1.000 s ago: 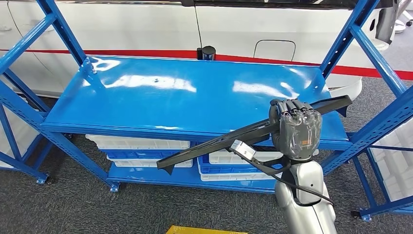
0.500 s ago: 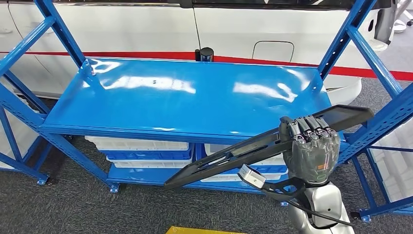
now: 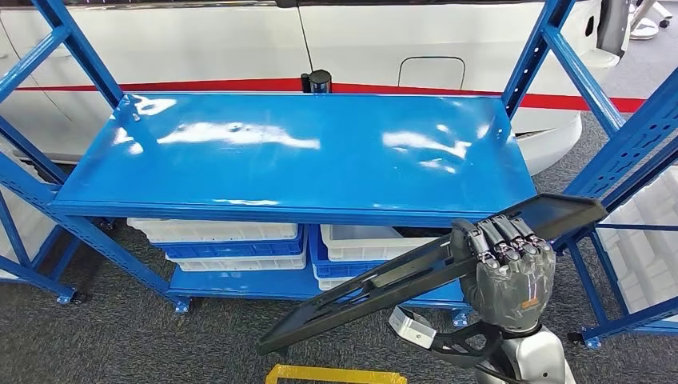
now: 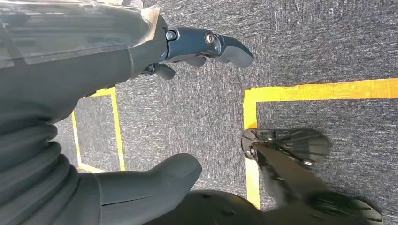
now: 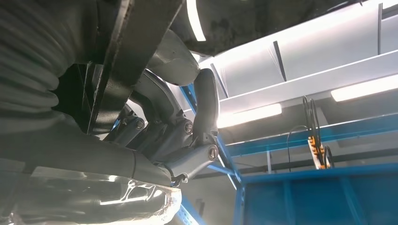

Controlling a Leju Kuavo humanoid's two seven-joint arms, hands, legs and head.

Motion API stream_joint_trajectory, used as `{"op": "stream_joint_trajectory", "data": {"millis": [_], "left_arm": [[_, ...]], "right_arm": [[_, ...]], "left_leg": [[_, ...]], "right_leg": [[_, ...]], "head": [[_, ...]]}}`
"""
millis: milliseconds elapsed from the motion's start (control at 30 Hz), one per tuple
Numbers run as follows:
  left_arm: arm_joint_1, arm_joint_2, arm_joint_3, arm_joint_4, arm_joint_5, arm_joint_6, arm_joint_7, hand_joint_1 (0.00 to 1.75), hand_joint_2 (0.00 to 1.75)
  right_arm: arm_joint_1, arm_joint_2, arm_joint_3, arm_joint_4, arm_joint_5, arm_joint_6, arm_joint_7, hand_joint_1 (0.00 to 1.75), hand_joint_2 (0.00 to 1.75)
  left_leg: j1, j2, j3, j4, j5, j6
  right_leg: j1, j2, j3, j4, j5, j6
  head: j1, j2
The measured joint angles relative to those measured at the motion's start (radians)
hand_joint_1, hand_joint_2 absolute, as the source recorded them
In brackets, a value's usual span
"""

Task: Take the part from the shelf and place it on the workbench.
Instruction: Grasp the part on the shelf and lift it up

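Part's off the shelf and coming away!

The right hand (image 3: 507, 268) grips the long black part (image 3: 424, 272), which over the last second has moved away from the shelf (image 3: 296, 152) edge, clear in front of it (workbench next, I'd judge). Its long axis slants from low near-left up to far-right. The left hand (image 4: 94, 93) hangs loose over the floor, holding nothing.

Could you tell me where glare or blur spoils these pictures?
Head view: white glare patches on the blue shelf; the part in the right hand is sharp. Left wrist view: the left hand is close and soft over carpet. Right wrist view: bright ceiling lights leave the hand and part dark.
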Motion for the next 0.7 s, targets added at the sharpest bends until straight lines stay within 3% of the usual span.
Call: {"op": "stream_joint_trajectory", "data": {"millis": [67,167,233,300,333,367,400,467,533,567,633,700], "left_arm": [[-0.003,-0.001,0.001,0.0,0.001,0.003,0.0,0.0,1.75],[-0.003,-0.002,0.002,0.0,0.005,0.008,0.0,0.0,1.75],[-0.002,-0.004,0.004,0.0,0.008,0.011,0.0,0.0,1.75],[-0.002,-0.005,0.007,0.0,0.01,0.012,0.0,0.0,1.75],[-0.002,-0.005,0.009,0.0,0.012,0.012,0.0,0.0,1.75],[-0.002,-0.006,0.01,0.0,0.014,0.013,0.0,0.0,1.75],[-0.001,-0.007,0.012,0.0,0.017,0.013,-0.001,0.0,1.75],[-0.001,-0.01,0.015,0.0,0.02,0.014,-0.002,0.0,1.75],[-0.002,-0.012,0.017,0.0,0.024,0.014,-0.003,0.0,1.75],[-0.002,-0.013,0.017,0.0,0.027,0.015,-0.004,0.0,1.75],[-0.002,-0.013,0.018,0.0,0.032,0.017,-0.004,0.0,1.75],[-0.001,-0.013,0.019,0.001,0.037,0.022,-0.004,0.0,1.75]], "right_arm": [[0.0,0.0,0.0,-0.001,-0.008,0.0,-0.007,1.75,1.75],[0.003,0.002,0.002,-0.001,-0.01,0.0,-0.014,1.75,1.75],[0.006,0.003,0.005,0.0,-0.01,0.0,-0.017,1.75,1.75],[0.006,0.003,0.008,0.0,-0.01,0.0,-0.019,1.75,1.75],[0.007,0.003,0.01,0.001,-0.01,0.0,-0.02,1.75,1.75],[0.007,0.003,0.012,0.002,-0.01,0.0,-0.02,1.75,1.75],[0.007,0.003,0.013,0.003,-0.011,0.0,-0.02,1.75,1.75],[0.006,0.003,0.016,0.004,-0.013,0.0,-0.02,1.75,1.75],[0.005,0.003,0.018,0.004,-0.016,0.0,-0.02,1.75,1.75],[0.005,0.003,0.019,0.004,-0.019,0.0,-0.02,1.75,1.75],[0.005,0.002,0.02,0.007,-0.03,0.0,-0.02,1.75,1.75],[0.001,0.001,0.021,0.013,-0.046,0.0,-0.021,1.75,1.75]], "left_leg": [[-0.009,-0.001,0.025,-0.058,0.016,0.007],[-0.017,0.002,0.01,-0.067,0.047,0.024],[-0.013,0.008,-0.007,-0.078,0.078,0.038],[-0.015,0.013,-0.031,-0.079,0.099,0.047],[-0.018,0.015,-0.043,-0.078,0.108,0.048],[-0.02,0.017,-0.054,-0.077,0.117,0.049],[-0.023,0.018,-0.064,-0.076,0.125,0.049],[-0.027,0.018,-0.08,-0.072,0.139,0.046],[-0.031,0.018,-0.095,-0.065,0.151,0.039],[-0.032,0.019,-0.1,-0.063,0.156,0.034],[-0.031,0.019,-0.106,-0.062,0.169,0.022],[-0.027,0.013,-0.115,-0.049,0.154,0.009]], "right_leg": [[-0.001,0.001,-0.001,-0.004,0.012,0.011],[-0.005,0.0,-0.003,-0.016,0.028,0.032],[-0.002,-0.001,-0.024,0.027,-0.021,0.025],[-0.001,-0.002,-0.058,0.146,-0.114,0.011],[0.0,-0.002,-0.068,0.209,-0.146,0.01],[0.0,-0.002,-0.067,0.25,-0.16,0.014],[0.0,-0.002,-0.048,0.256,-0.157,0.021],[0.002,-0.003,0.045,0.154,-0.125,0.03],[0.009,-0.005,0.145,0.012,-0.115,0.025],[0.013,-0.006,0.169,-0.028,-0.118,0.02],[0.016,-0.006,0.17,-0.051,-0.117,0.01],[0.009,-0.009,0.157,-0.057,-0.103,-0.007]], "head": [[0.001,0.0],[0.002,0.0],[0.006,0.0],[0.013,0.0],[0.016,0.0],[0.016,0.0],[0.017,0.0],[0.018,0.0],[0.017,0.0],[0.017,0.0],[0.016,0.0],[0.017,0.0]]}}
